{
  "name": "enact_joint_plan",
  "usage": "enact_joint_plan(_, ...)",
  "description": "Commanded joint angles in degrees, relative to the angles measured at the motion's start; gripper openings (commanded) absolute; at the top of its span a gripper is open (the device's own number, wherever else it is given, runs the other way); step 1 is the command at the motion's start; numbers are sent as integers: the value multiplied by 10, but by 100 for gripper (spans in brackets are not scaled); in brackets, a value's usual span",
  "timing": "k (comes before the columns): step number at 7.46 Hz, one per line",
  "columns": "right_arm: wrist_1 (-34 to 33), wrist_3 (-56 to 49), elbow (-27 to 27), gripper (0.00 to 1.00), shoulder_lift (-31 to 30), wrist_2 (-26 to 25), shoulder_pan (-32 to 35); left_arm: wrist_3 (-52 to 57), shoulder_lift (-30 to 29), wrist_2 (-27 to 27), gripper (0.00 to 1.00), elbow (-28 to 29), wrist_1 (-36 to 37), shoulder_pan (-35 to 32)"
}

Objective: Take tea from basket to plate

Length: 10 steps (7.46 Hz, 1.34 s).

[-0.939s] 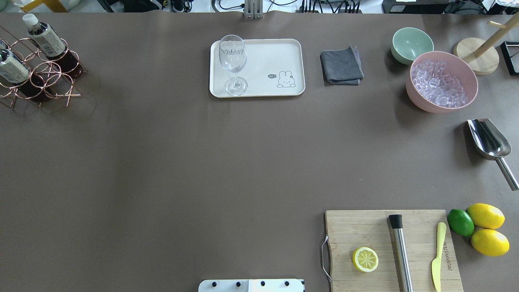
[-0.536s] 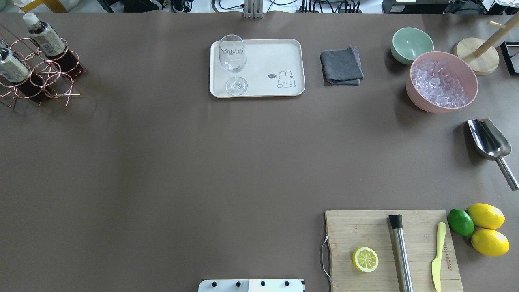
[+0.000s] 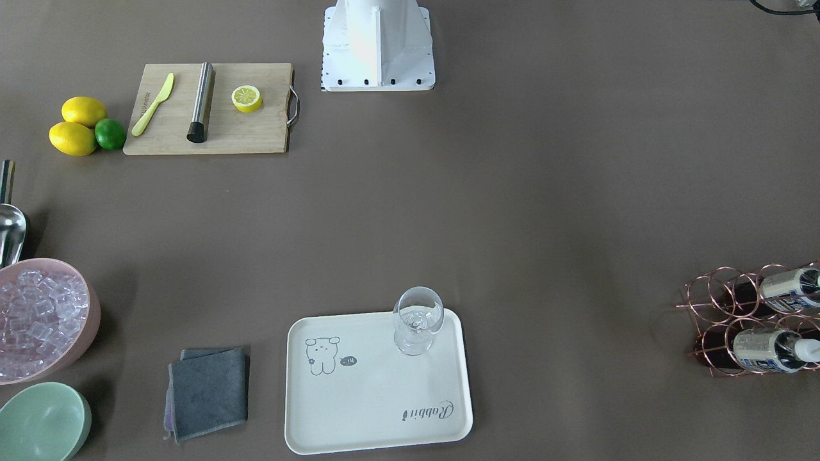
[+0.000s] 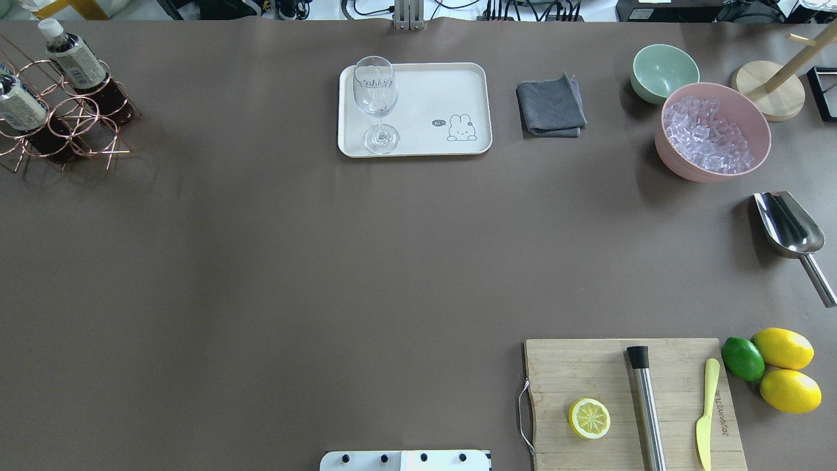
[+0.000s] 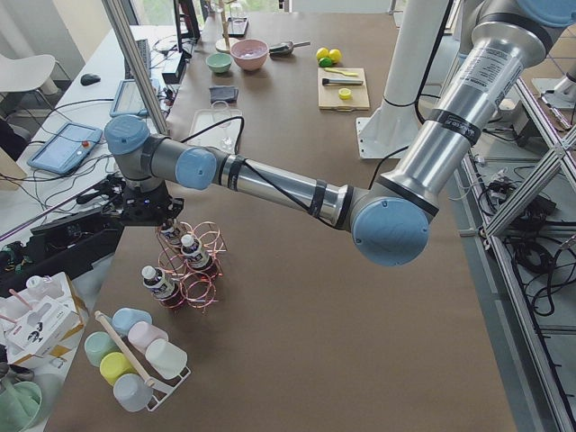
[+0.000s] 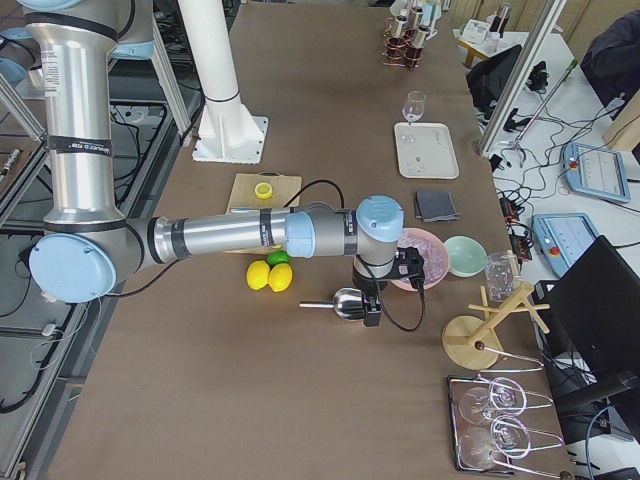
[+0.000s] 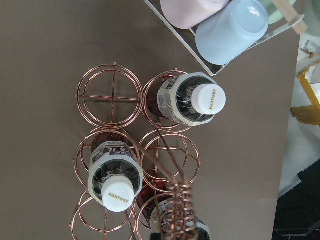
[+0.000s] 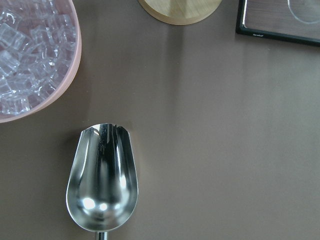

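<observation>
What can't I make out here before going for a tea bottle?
Third bottle: left wrist view, cut off by the bottom edge, partly behind the basket handle.

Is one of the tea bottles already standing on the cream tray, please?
No, the tray holds only a wine glass, while the tea bottles sit in the basket.
</observation>
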Motion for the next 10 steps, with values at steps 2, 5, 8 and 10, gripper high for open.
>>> enact_joint_plan(2, 0, 0, 0, 100, 0, 0, 0, 0, 5, 0, 0, -125, 112, 0)
enact_joint_plan(5, 0, 0, 3, 100, 0, 0, 0, -37, -28, -13, 0, -296, 261, 55)
enact_joint_plan(8, 0, 0, 4, 100, 0, 0, 0, -127, -78, -23, 0, -343, 262, 116)
enact_joint_plan(10, 0, -1, 0, 100, -1, 0, 0, -214, -133, -25, 0, -357, 262, 196)
